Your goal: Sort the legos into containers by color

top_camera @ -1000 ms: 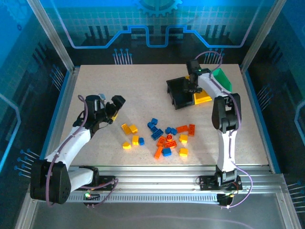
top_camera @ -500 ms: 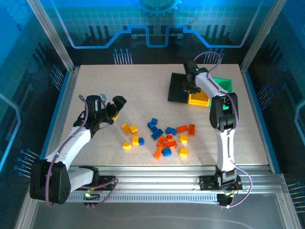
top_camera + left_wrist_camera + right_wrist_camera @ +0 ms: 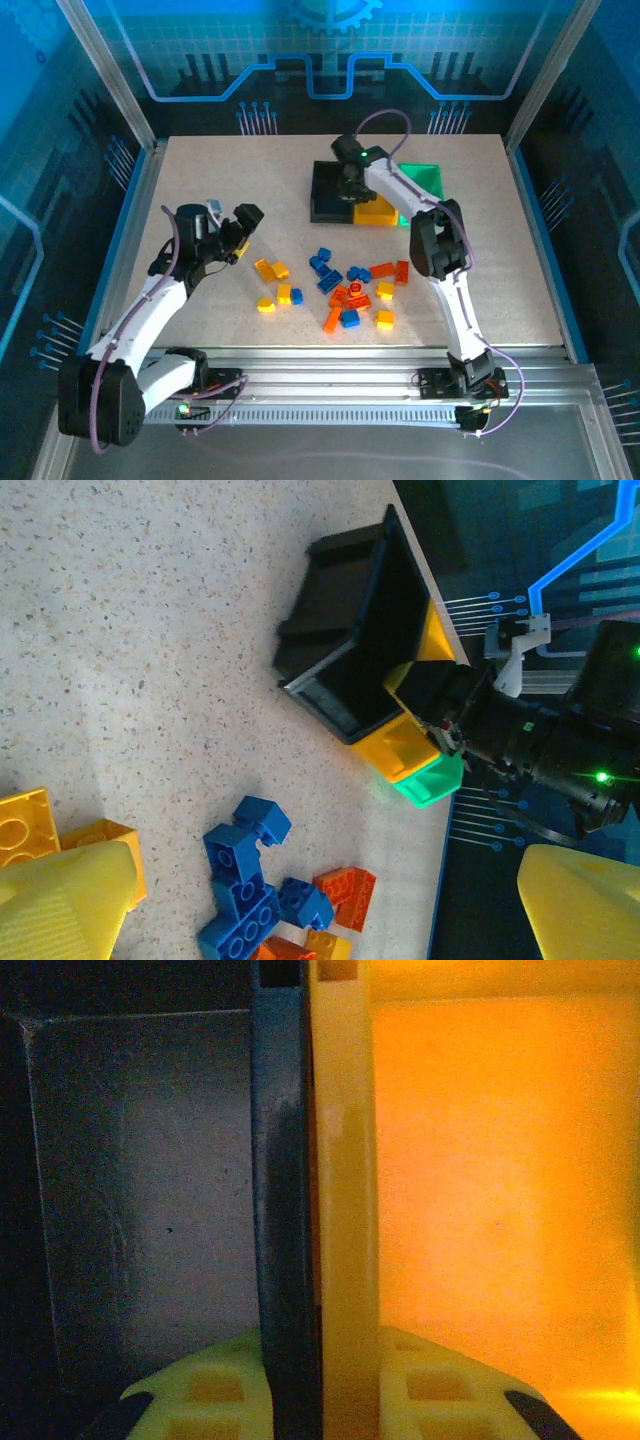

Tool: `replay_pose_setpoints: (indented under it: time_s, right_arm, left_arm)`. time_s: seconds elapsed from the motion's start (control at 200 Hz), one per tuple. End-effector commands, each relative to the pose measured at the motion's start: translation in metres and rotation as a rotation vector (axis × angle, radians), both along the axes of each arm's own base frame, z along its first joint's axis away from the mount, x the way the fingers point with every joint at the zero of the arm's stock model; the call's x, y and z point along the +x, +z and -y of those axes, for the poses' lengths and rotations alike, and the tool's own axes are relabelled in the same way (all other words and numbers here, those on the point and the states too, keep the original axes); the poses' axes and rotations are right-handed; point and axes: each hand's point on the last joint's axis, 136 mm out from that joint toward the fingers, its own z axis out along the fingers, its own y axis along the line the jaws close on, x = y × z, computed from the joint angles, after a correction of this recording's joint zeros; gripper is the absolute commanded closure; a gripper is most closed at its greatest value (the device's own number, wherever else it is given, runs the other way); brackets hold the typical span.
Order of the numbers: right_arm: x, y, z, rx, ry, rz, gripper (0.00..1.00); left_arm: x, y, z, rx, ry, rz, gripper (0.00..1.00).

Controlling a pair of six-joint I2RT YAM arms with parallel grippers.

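The right claw grasps the containers by the black-yellow wall. The left claw hangs released, left of the legos.

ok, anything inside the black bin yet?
Nothing seen in the black bin: its floor looks bare from above and in the right wrist view. The right gripper, clamped on the wall it shares with the yellow bin, covers that edge.

White arms, black joints, purple cables, yellow jaws.
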Motion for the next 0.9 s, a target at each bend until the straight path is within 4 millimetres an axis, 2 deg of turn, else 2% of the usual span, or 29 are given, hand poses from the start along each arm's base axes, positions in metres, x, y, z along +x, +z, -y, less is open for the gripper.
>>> replay_pose_setpoints:
  time_s: [0.0, 0.26, 0.46, 0.765, 0.895]
  right_arm:
    - [-0.023, -0.015, -0.025, 0.008, -0.060, -0.056, 1.00]
    - [-0.052, -0.017, -0.075, 0.004, -0.053, -0.044, 1.00]
    - [-0.065, -0.024, -0.103, -0.013, -0.019, -0.060, 1.00]
    - [-0.082, -0.023, -0.124, -0.023, 0.030, -0.061, 1.00]
    - [-0.085, -0.024, -0.125, -0.038, 0.060, -0.063, 0.98]
  left_arm:
    - [-0.014, -0.005, 0.004, -0.006, -0.021, -0.029, 0.01]
    - [-0.023, -0.009, 0.003, -0.008, -0.027, -0.040, 0.01]
    - [-0.029, -0.008, 0.003, 0.009, -0.040, -0.041, 0.01]
    - [-0.035, -0.003, 0.003, 0.014, -0.050, -0.033, 0.01]
    - [-0.037, -0.002, 0.002, 0.017, -0.051, -0.031, 0.01]
